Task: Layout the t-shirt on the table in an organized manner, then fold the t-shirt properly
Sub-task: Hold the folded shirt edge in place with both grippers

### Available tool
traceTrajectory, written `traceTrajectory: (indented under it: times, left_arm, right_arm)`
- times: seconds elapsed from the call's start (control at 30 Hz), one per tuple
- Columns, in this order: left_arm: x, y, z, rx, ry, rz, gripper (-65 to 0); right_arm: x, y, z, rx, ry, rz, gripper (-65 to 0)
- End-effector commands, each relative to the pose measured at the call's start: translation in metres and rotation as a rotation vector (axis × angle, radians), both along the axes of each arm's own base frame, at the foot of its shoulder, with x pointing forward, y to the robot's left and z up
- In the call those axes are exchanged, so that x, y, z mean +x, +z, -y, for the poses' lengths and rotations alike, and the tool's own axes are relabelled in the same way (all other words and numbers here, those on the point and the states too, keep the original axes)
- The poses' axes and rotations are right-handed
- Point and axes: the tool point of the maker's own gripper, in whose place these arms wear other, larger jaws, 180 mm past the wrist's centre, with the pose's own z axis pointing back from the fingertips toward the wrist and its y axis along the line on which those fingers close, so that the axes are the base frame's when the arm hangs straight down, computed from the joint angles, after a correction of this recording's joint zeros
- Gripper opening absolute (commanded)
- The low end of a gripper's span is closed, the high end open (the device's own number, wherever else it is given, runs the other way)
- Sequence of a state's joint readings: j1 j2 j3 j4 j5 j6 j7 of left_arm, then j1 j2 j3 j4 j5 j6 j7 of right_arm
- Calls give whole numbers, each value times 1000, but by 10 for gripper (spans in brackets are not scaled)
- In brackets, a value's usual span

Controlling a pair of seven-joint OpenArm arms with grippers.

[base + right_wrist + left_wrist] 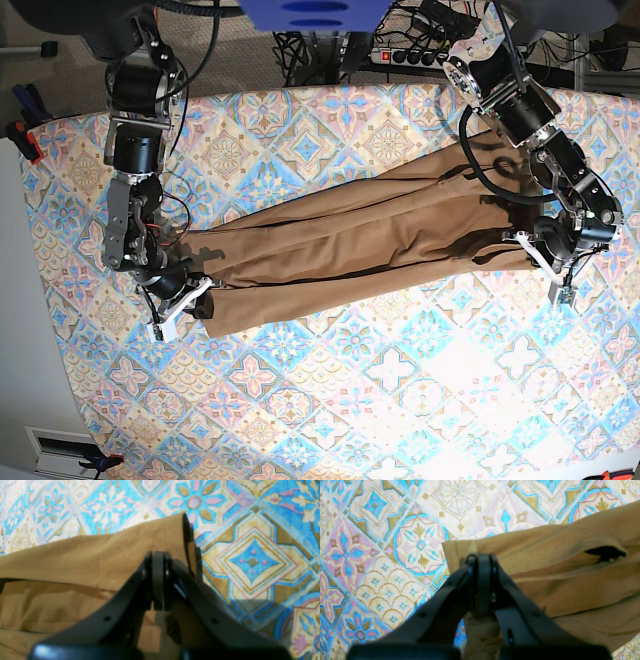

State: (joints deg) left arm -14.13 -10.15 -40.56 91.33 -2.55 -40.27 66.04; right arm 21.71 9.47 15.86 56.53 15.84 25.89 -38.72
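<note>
Nearest the left wrist camera, we find the left gripper with its jaws pressed together on a corner of the t-shirt; a small peak of tan fabric stands up just past the fingertips. In the right wrist view, the right gripper is likewise shut, but empty, jaws together above the cloth near the opposite end of the garment.

Farther out, the base view shows the t-shirt stretched as a long, narrow band between the two grippers, the right gripper on that view's left and the left gripper on its right. Deep lengthwise folds run along the cloth, so it is bunched, not spread. It lies near the middle of the table, whose patterned cover is exposed all around.

We judge the layout step to be in hand; folding has not begun. The next move calls for the left arm to keep its hold while the right gripper opens and takes hold of the cloth, so that the creases can be drawn open. Uneven pull could skew the garment or slip a corner from the jaws.
</note>
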Motion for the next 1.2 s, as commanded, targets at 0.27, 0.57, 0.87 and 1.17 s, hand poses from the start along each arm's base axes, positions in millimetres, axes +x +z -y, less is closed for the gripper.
traceTrajectory:
  times: [0.27,0.57,0.87,1.17]
  left_arm:
    - [10,17,-4,14,3,53,-650]
    - [10,17,-4,14,3,55,-650]
    - [10,17,-4,13,2,56,-650]
    - [10,17,-4,12,2,54,-650]
  right_arm:
    - [16,26,4,11,-10,80,-395]
    - [15,24,5,11,-12,74,-449]
    - [6,14,6,29,-34,99,-468]
    - [6,15,16,12,-43,101,-466]
